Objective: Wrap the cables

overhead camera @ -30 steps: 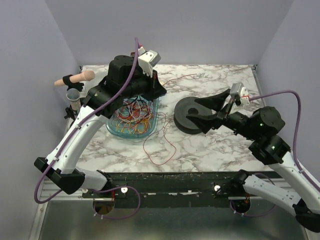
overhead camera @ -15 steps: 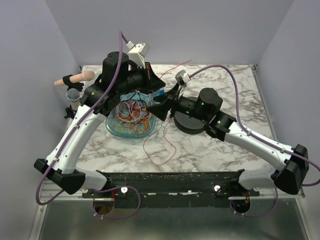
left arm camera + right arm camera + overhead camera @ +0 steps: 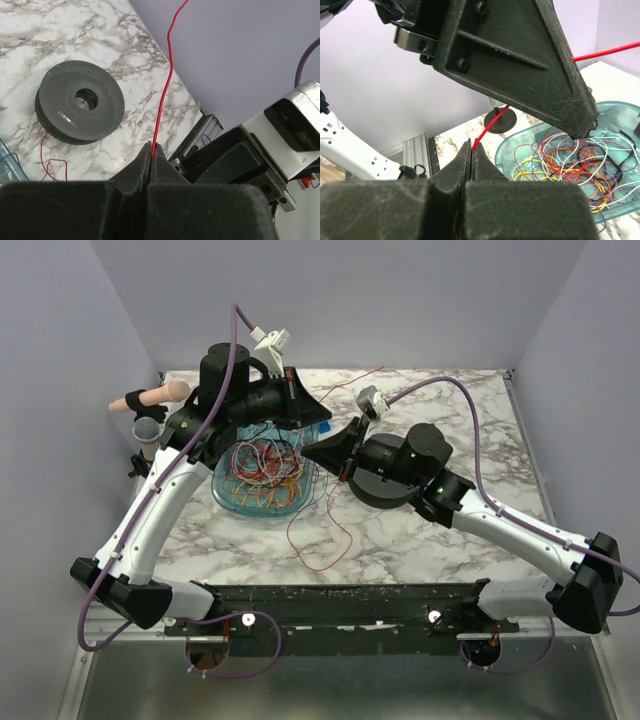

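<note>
**Wrapping station: item record**

Top view: cables [image 3: 262, 468] are heaped in a blue tray [image 3: 222, 496] at the tabletop's [image 3: 470, 410] 9 o'clock. The left hand [image 3: 324, 420] and right hand [image 3: 308, 451] are held by its 3 o'clock rim.
Left wrist: a red cable [image 3: 161, 95] is pinched in the left hand.
Right wrist: the red cable is pinched in the right hand.
</note>
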Robot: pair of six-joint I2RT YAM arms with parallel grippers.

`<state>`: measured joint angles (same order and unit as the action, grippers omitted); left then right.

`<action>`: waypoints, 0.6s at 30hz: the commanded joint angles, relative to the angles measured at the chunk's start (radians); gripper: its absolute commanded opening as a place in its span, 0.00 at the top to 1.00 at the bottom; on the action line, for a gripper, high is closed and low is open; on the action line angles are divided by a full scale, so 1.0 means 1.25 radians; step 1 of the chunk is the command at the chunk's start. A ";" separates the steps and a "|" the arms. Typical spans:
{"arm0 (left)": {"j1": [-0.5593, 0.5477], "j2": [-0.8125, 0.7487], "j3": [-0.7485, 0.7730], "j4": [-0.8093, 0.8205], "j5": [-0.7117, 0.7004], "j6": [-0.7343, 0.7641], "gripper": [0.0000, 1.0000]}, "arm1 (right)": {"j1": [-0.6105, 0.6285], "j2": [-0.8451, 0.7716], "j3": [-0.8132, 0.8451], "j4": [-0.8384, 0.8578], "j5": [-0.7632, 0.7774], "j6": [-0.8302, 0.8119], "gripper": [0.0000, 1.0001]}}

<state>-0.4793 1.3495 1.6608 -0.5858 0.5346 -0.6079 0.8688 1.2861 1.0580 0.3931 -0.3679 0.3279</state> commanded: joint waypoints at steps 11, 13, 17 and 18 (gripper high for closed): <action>0.044 -0.063 -0.186 0.233 0.113 -0.204 0.89 | 0.028 -0.031 0.063 -0.355 -0.098 -0.153 0.99; 0.045 -0.070 -0.229 0.272 0.127 -0.235 0.86 | 0.030 -0.031 0.076 -0.390 -0.111 -0.165 0.99; 0.052 -0.082 -0.290 0.328 0.142 -0.287 0.80 | 0.030 -0.019 0.116 -0.468 -0.129 -0.196 0.99; 0.062 -0.088 -0.318 0.359 0.148 -0.310 0.80 | 0.031 -0.012 0.130 -0.492 -0.140 -0.208 0.99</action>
<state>-0.4252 1.2827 1.3373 -0.2932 0.6720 -0.8680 0.9012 1.2465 1.1412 -0.0517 -0.4671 0.1352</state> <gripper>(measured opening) 0.188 0.014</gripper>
